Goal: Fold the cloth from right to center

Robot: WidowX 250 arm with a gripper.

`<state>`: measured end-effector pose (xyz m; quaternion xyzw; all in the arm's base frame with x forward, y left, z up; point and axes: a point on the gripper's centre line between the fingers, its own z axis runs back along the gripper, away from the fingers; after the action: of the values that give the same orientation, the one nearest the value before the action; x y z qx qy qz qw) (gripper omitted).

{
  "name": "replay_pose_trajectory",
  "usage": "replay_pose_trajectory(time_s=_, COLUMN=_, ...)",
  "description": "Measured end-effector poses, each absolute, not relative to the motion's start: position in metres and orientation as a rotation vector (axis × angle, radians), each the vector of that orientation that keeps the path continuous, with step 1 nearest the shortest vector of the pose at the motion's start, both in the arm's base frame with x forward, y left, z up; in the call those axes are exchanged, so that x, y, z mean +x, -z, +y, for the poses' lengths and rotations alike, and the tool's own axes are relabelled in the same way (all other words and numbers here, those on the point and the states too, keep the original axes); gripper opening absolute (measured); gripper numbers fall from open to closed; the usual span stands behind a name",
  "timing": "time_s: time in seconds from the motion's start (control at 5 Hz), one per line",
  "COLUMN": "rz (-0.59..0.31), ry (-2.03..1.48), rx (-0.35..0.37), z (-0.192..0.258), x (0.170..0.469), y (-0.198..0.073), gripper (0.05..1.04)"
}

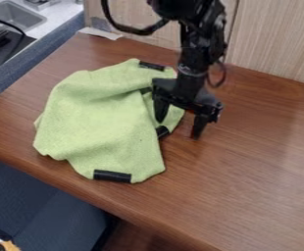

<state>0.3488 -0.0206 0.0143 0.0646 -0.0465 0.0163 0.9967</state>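
Note:
The gripper (178, 128) hangs at the right edge of the cloth, open, its two fingers apart. Its left finger is over the cloth's right part and its right finger is over bare wood. The light green cloth (105, 122) lies rumpled on the table's left half, with black strips along its border: one at the front, one at the back and one at the right beside the left finger. A fold runs down the cloth's right side. Part of the cloth's back right is hidden behind the gripper; whether the fingers touch it I cannot tell.
The brown wooden table (253, 171) stretches to the right of the cloth. A light wood panel (272, 39) stands along its back edge. At the upper left is a counter with a metal sink (17, 17). The table's front edge runs close below the cloth.

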Motion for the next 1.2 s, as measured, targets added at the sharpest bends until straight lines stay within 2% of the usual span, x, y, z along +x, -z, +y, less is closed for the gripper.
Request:
replay_pose_trajectory(time_s=0.2, rz=-0.092, ry=-0.032, rx=0.151, z=-0.017, x=0.345, y=-0.011, gripper=0.948)
replay_pose_trajectory(time_s=0.6, rz=-0.109, ry=-0.031, rx=0.179, z=-0.018, x=0.345, y=-0.009, gripper=0.365)
replay_pose_trajectory(time_s=0.8, rz=-0.09, ry=-0.01, rx=0.166, z=-0.024, x=0.335, y=-0.007, gripper=0.152)
replay_pose_trajectory(time_s=1.0, rz=-0.081, ry=0.042, rx=0.128, z=-0.043, x=0.326, y=-0.011, gripper=0.061)
replay_pose_trajectory(time_s=1.2, rz=-0.076, ry=0.072, rx=0.072, z=-0.059, x=0.322, y=-0.021, gripper=0.053)
